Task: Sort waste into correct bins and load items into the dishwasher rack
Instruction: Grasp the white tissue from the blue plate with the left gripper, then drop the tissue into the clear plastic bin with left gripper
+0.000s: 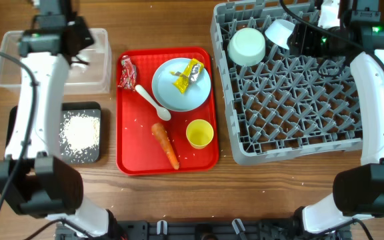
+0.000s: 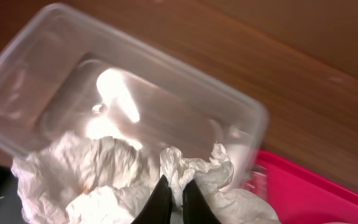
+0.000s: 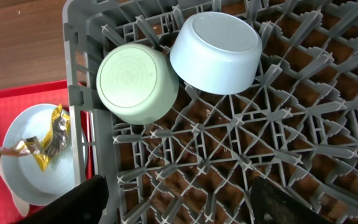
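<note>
Above the clear tub (image 2: 166,106), the left gripper (image 2: 171,186) was pinched shut on the crumpled white tissue (image 2: 98,168) and would best release only well inside the rim, while the right gripper (image 3: 182,194) hung spread-fingered over the dishwasher rack (image 3: 278,124).

Bright, even light falls from above, leaving short, soft shadows on the bench (image 1: 179,200) in the overhead view. The left wrist view is smeared by motion. A white glare patch sits at 10 o'clock on the clear tub (image 2: 166,118), and the crumpled tissue (image 2: 98,168) looks washed out. The rack (image 3: 229,143) is sharp.
</note>
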`<act>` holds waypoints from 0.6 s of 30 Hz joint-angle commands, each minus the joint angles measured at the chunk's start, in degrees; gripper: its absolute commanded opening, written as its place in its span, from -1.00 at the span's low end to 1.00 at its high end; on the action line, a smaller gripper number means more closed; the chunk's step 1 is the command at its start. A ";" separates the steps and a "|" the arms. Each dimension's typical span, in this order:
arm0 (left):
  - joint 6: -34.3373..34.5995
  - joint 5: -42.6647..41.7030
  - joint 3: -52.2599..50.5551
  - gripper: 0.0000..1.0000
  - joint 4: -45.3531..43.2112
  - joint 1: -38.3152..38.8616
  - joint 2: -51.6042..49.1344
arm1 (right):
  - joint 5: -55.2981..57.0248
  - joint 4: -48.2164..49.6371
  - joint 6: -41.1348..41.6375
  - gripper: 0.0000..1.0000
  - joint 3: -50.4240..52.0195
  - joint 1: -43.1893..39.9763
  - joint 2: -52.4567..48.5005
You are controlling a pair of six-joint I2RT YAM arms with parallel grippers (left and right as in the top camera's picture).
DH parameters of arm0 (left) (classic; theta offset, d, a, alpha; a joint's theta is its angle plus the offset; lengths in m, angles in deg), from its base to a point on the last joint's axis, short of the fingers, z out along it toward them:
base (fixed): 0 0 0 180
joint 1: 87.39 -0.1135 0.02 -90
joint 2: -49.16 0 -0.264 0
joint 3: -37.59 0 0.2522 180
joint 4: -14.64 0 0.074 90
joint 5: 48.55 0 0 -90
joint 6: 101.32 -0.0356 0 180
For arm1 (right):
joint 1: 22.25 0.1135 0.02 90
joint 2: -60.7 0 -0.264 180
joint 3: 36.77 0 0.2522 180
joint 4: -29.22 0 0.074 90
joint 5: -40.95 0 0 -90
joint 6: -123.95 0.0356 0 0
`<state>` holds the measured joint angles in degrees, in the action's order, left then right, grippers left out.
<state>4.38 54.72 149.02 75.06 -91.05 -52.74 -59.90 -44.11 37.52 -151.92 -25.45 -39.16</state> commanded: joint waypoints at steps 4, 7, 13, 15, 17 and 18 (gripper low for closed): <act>-1.99 1.77 -0.31 1.00 -4.00 -8.52 -11.28 | 0.39 -0.09 -0.44 0.53 -0.28 0.13 0.31; -2.08 -1.73 0.02 1.00 -6.71 -7.17 -10.69 | 0.39 -0.07 -0.46 0.59 -0.28 0.13 0.31; -9.35 0.57 0.28 1.00 -7.15 3.63 -8.41 | 0.44 -1.18 -0.63 0.62 -0.28 0.13 0.31; -9.31 0.28 0.28 1.00 -7.54 3.06 -8.92 | 0.44 -1.18 -0.63 0.62 -0.28 0.13 0.31; -8.66 0.26 0.28 1.00 -7.34 1.79 -8.87 | 0.42 -1.27 -0.61 0.62 -0.28 0.13 0.31; -6.62 -0.13 0.28 1.00 -6.19 0.68 -8.90 | 0.42 -1.44 -0.61 0.62 -0.28 0.13 0.31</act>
<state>-3.60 53.63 148.69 67.85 -87.80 -62.89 -59.90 -45.21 37.50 -151.92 -25.45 -39.16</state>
